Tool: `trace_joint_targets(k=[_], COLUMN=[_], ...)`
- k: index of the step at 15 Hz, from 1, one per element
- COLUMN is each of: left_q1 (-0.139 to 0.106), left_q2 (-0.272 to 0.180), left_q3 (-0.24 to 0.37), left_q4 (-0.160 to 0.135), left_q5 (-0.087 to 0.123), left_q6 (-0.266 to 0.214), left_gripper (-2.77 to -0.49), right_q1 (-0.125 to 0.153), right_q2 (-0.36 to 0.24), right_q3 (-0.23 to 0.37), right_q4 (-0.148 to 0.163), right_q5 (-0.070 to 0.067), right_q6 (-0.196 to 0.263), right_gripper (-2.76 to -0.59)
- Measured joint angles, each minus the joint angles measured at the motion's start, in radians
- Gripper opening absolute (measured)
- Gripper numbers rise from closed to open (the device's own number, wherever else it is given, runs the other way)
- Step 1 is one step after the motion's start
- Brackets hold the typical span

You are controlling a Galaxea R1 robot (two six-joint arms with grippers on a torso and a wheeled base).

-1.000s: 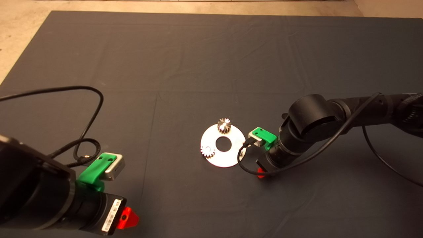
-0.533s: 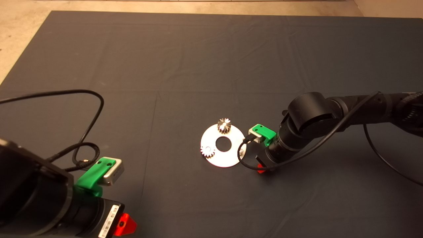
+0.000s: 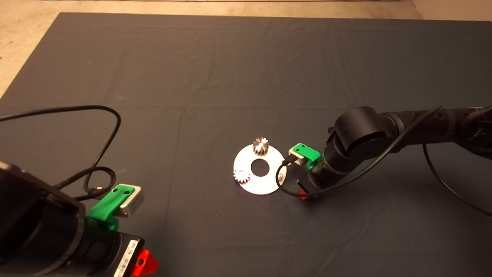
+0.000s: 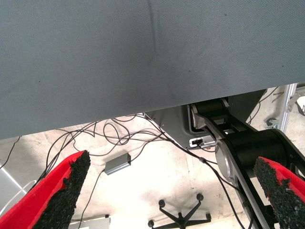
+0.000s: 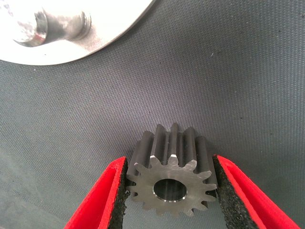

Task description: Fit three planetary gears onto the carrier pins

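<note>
Pinching a small silvery metal gear w/ pointed teeth between its two black pads: right green gripper w/ red fingers, low over the dark mat on the table, just beside the flat round silver-white metal disc w/ big centre hole. Gear lying level, centre hole facing the wrist camera, pads touching teeth on both sides. Near it on the disc edge, one short silvery stubby pin standing bare, apart from the held gear. Sitting on the disc already: 2 more little silvery gears, one at the far edge, one at the left edge. Waiting at lower left, away from the disc: left green gripper, red fingers spread wide, holding nothing, w/ floor cables beyond the mat edge.
</note>
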Motion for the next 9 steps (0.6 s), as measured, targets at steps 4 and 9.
trace_joint_targets(k=[4,9], left_q1=[0.000,0.000], left_q2=[0.000,0.000], left_q3=[0.000,0.000], left_q4=[0.000,0.000], left_q5=[0.000,0.000], left_q6=[0.000,0.000], left_gripper=[-0.77,-0.77], right_q1=[0.000,0.000], right_q2=[0.003,0.004], right_q3=[0.000,0.000], right_q4=[0.000,0.000], right_q5=[-0.002,-0.004], right_q6=[0.000,0.000], right_gripper=[-2.15,-2.18])
